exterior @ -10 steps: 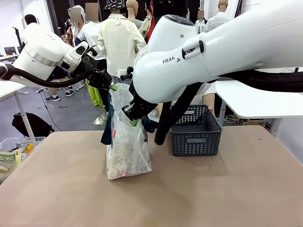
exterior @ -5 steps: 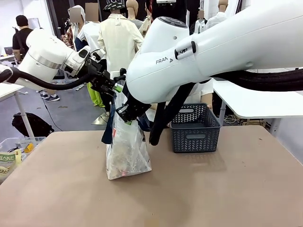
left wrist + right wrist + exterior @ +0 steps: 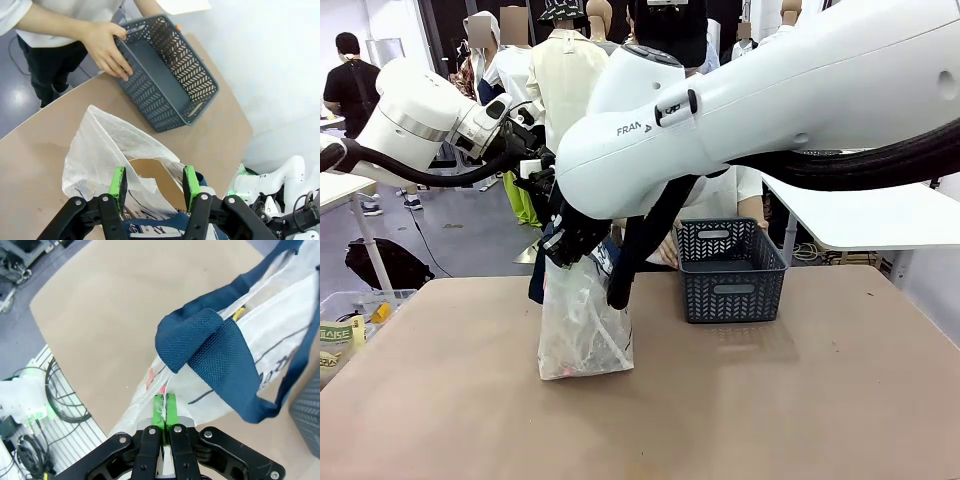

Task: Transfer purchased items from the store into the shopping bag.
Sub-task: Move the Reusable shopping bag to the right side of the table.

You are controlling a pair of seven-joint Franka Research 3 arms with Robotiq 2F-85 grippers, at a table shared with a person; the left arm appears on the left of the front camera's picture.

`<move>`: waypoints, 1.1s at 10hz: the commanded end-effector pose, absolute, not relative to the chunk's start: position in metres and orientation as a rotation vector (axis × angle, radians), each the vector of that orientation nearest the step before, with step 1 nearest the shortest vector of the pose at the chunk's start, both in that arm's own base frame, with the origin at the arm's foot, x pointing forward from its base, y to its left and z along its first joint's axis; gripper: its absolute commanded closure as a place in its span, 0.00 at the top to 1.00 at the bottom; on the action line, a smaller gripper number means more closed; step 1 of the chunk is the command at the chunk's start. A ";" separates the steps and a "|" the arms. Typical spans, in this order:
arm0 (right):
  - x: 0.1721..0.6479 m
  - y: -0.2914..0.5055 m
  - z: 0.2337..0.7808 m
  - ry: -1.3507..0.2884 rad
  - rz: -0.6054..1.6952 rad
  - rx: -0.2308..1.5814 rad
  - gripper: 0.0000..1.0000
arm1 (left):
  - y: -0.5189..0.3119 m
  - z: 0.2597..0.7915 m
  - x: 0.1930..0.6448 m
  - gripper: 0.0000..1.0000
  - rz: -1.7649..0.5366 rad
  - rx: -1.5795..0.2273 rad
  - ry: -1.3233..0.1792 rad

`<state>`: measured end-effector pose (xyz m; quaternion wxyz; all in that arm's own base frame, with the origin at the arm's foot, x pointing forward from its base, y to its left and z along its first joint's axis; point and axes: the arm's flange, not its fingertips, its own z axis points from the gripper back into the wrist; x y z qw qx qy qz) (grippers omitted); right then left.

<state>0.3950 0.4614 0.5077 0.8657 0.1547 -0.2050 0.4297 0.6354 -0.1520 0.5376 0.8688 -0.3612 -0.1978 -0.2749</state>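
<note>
The shopping bag (image 3: 582,330) stands on the brown table, whitish and translucent, with dark blue handles (image 3: 210,350). My right gripper (image 3: 165,407) is shut on the thin plastic rim at the bag's top, holding it up; from the front it sits at the bag's mouth (image 3: 563,245). My left gripper (image 3: 154,181) hovers over the bag's mouth (image 3: 110,145) with its green pads (image 3: 118,181) apart, and a fold of the rim and a blue handle lie loosely between them. Purchased items show dimly through the plastic, with a yellow bit (image 3: 239,313) and a red spot (image 3: 565,372).
A dark grey lattice basket (image 3: 732,272) stands right of the bag, and a person's hands (image 3: 107,45) hold its far rim. A bin with packets (image 3: 340,325) sits off the table's left edge. The near half of the table (image 3: 720,420) is bare.
My left gripper has opened. The right arm has swung left, dragging the bag a little leftward, and its top has sagged. The person's hand has come to the basket.
</note>
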 end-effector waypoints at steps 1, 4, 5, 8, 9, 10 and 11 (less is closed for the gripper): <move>0.401 0.470 0.509 -0.399 0.949 0.337 0.00 | -0.150 0.533 0.639 0.59 -0.624 -0.785 -0.408; 0.401 0.480 0.509 -0.392 0.976 0.341 0.00 | -0.160 0.531 0.634 0.59 -0.686 -0.762 -0.408; 0.402 0.483 0.508 -0.389 0.980 0.343 0.00 | -0.163 0.533 0.633 0.59 -0.713 -0.774 -0.417; 0.403 0.487 0.506 -0.381 0.994 0.346 0.00 | -0.179 0.532 0.633 0.59 -0.759 -0.723 -0.405; 0.402 0.488 0.505 -0.379 0.994 0.349 0.00 | -0.186 0.534 0.630 0.59 -0.790 -0.735 -0.397; 0.403 0.488 0.504 -0.377 0.992 0.348 0.00 | -0.191 0.534 0.628 0.59 -0.811 -0.726 -0.393; 0.403 0.489 0.504 -0.376 0.993 0.350 0.00 | -0.197 0.533 0.627 0.59 -0.821 -0.711 -0.385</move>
